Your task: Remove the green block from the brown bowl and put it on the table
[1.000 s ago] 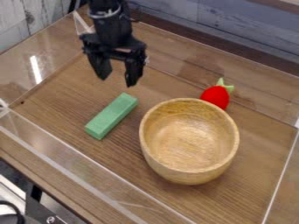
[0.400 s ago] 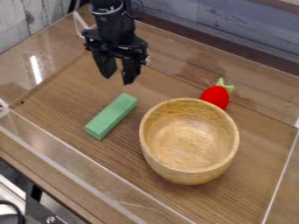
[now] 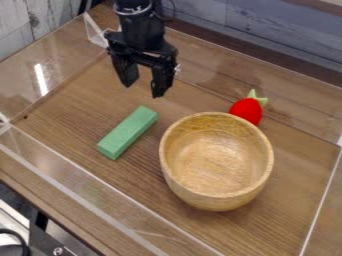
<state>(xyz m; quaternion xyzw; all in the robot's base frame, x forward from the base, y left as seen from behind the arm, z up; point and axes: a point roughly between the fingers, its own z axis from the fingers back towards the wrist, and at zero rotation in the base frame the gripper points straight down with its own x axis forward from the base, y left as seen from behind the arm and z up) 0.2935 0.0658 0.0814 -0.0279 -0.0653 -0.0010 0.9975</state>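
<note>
The green block (image 3: pixel 127 133) lies flat on the table (image 3: pixel 60 105), just beside the empty brown bowl (image 3: pixel 217 160). The gripper (image 3: pixel 144 82) hangs above with jaws spread, holding nothing. Best now to lift straight clear, not brushing the block.

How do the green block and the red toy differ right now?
The green block is a flat, long bar lying left of the brown bowl; the red toy is small and rounded, behind the bowl's right rim. Both sit on the table, outside the bowl, untouched.
</note>
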